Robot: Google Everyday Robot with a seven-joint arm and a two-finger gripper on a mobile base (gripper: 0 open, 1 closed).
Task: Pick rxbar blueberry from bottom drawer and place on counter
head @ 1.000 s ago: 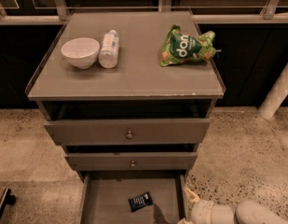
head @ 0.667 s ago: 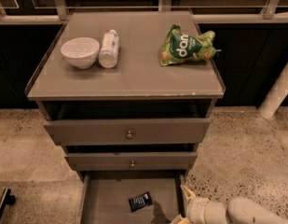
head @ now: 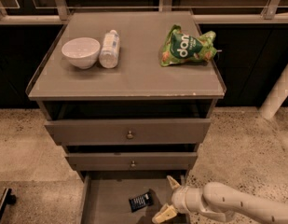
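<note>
The rxbar blueberry (head: 141,201), a small dark flat wrapper with white lettering, lies on the floor of the open bottom drawer (head: 106,204). My gripper (head: 168,199) reaches in from the lower right over the drawer's right side, open and empty, with one fingertip (head: 172,182) above and the other fingertip (head: 160,215) below. It is just right of the bar and not touching it. The counter (head: 129,73) is the grey-brown cabinet top above.
On the counter stand a white bowl (head: 81,52), a plastic bottle (head: 109,48) lying next to it and a green chip bag (head: 186,47) at the right. Two knobbed drawers (head: 129,134) are partly pulled out above the bottom one. A white pole (head: 277,95) stands at right.
My arm has moved left, bringing the gripper further over the bottom drawer and closer to the bar. The bar and the counter items have not moved.
</note>
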